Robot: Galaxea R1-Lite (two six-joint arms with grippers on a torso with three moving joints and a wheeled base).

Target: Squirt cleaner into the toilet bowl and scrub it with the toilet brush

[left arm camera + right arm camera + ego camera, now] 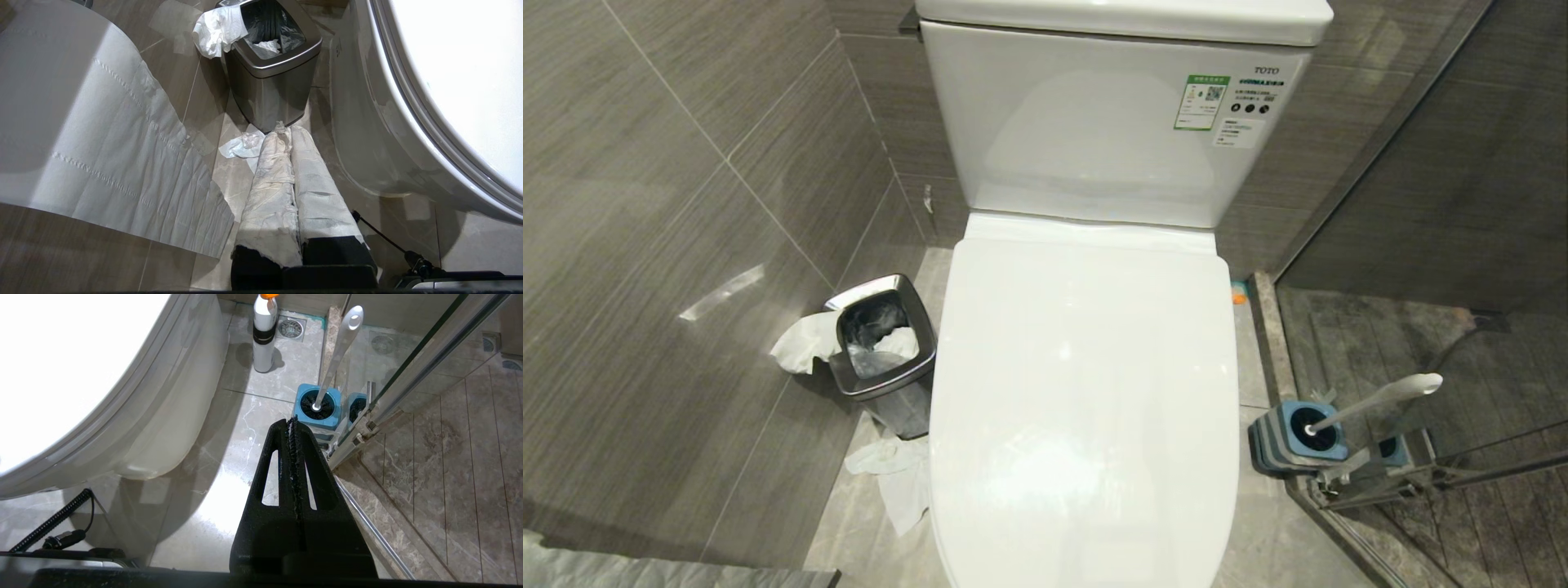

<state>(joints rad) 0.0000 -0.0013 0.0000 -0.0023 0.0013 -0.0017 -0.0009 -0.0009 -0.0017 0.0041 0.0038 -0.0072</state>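
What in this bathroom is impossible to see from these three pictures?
- Inside of the toilet bowl: every view, covered by its shut lid.
- Toilet brush bristles: mostly sunk in the blue holder.
- Bottle top: right wrist view, cut by the edge.
- Tank label text: head view, too small.

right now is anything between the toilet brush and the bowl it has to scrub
Yes. The toilet lid is shut flat over the toilet bowl, covering it fully, so no part of the inside shows. The toilet brush sits in its blue holder on the floor to the toilet's right, beside the glass shower door.
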